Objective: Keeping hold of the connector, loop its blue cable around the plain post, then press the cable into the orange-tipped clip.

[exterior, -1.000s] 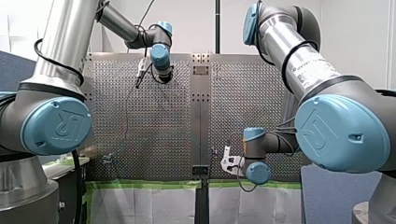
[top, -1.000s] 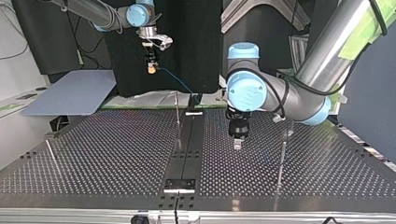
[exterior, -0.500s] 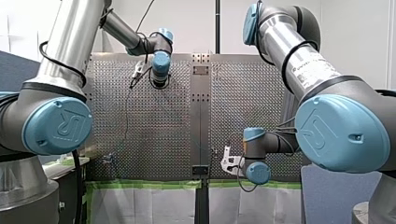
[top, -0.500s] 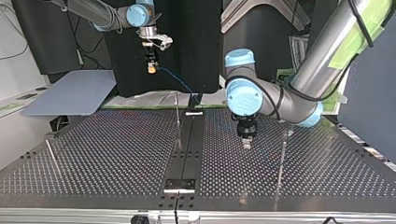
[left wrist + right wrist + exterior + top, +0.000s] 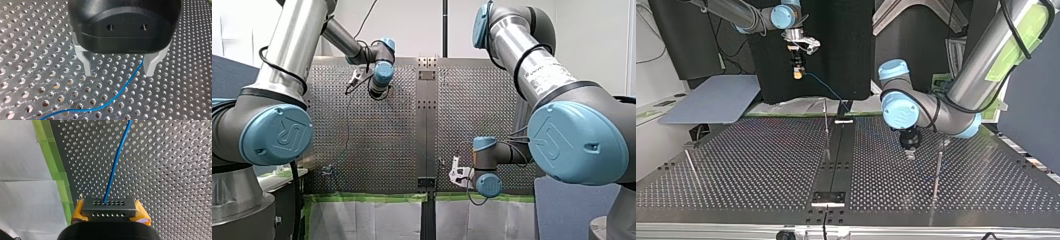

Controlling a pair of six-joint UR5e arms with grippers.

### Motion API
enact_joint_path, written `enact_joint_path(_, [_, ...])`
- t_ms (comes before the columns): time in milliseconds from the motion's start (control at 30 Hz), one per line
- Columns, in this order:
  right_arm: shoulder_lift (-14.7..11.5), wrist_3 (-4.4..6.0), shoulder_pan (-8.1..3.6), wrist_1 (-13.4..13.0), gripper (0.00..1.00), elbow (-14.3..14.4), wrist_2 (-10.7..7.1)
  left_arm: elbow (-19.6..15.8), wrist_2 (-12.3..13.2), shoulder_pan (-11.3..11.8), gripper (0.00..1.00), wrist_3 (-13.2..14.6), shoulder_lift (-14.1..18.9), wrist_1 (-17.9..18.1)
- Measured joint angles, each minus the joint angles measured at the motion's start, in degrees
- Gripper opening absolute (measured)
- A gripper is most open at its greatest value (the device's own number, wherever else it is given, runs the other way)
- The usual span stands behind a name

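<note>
A: What is hard to make out?

B: The orange-tipped clip: I cannot pick it out in any view. A thin post [image 5: 826,122] stands on the table [image 5: 761,165] beside its dark middle strip [image 5: 837,160]. A second post [image 5: 938,165] stands near my left arm's wrist, and a third post [image 5: 690,166] leans at the top view's left. I cannot tell which one is the plain one. In the front view my own blue-capped joints cover both sides of the table.

A: And the cable?

B: The blue cable [image 5: 117,96] runs over the holes between my left fingers [image 5: 86,65], which stand wide apart and are not closed on it. It passes just beside one finger, then slips behind the black housing above. Its other stretch is cut off at the edge of the left wrist view.

A: Where is the connector?

B: The connector [image 5: 109,206] is clamped between my right fingers [image 5: 141,213], with yellow pads on both its ends. It is a dark block with two rows of holes, and the cable leaves the upper row. My black housing hides its lower part. In the top view it hangs high beyond the table's far edge.

A: The surface, the room?

B: The table is perforated metal with green tape [image 5: 53,157] along one edge and a white sheet [image 5: 25,202] beyond it. A black backdrop [image 5: 836,45] stands behind in the top view, with a grey board [image 5: 711,100] at its left.
</note>
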Motion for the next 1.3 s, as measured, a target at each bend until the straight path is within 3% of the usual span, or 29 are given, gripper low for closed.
enact_joint_path(367, [0.02, -0.06, -0.05, -0.02, 0.00, -0.02, 0.00, 1.24, 1.14, -0.04, 1.00, 0.29, -3.11, 0.16])
enact_joint_path(933, [-0.01, -0.05, -0.05, -0.03, 0.00, 0.03, 0.00, 2.19, 0.76, 0.39, 1.00, -0.44, -7.45, 1.44])
enact_joint_path(1300, [0.02, 0.12, 0.09, -0.26, 0.00, 0.00, 0.00, 2.41, 0.55, -0.29, 1.00, -2.63, -10.38, 3.76])
